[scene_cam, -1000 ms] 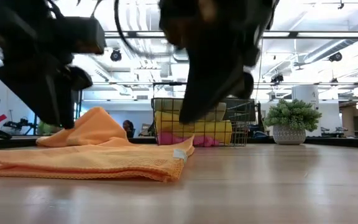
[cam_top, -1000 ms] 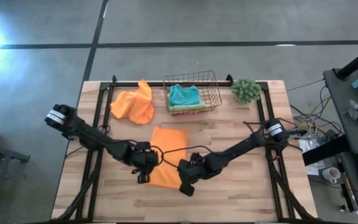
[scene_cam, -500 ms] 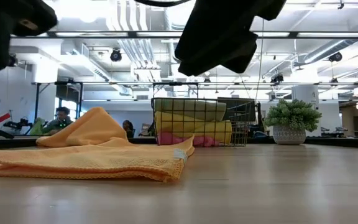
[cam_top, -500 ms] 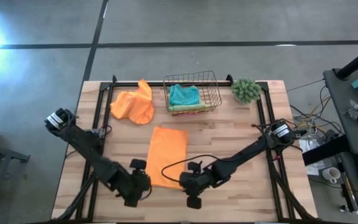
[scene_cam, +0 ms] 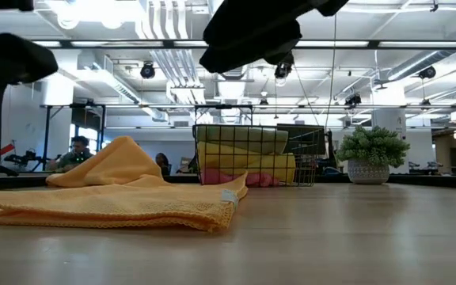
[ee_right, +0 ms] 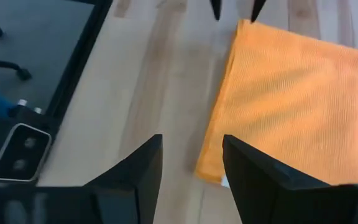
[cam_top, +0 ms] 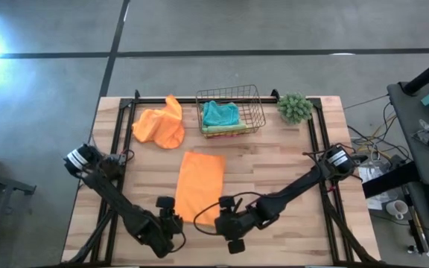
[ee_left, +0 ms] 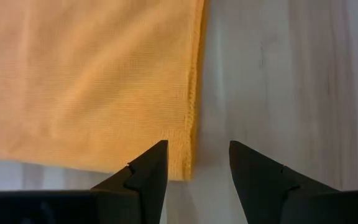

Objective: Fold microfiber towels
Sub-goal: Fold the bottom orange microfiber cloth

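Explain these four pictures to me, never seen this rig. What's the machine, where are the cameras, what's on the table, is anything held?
It is a robot with two dark arms at a wooden table, folding towels. One picture looks straight down, one looks level across the tabletop, and one camera rides on each wrist, looking past that arm's two fingers.

On the table: a folded orange towel lying flat in the middle, a crumpled orange towel behind it, a wire basket with a teal towel on top of more cloths, and a small potted plant.

Nothing is held. The left gripper and the right gripper are both open, just off the folded towel's near corners.
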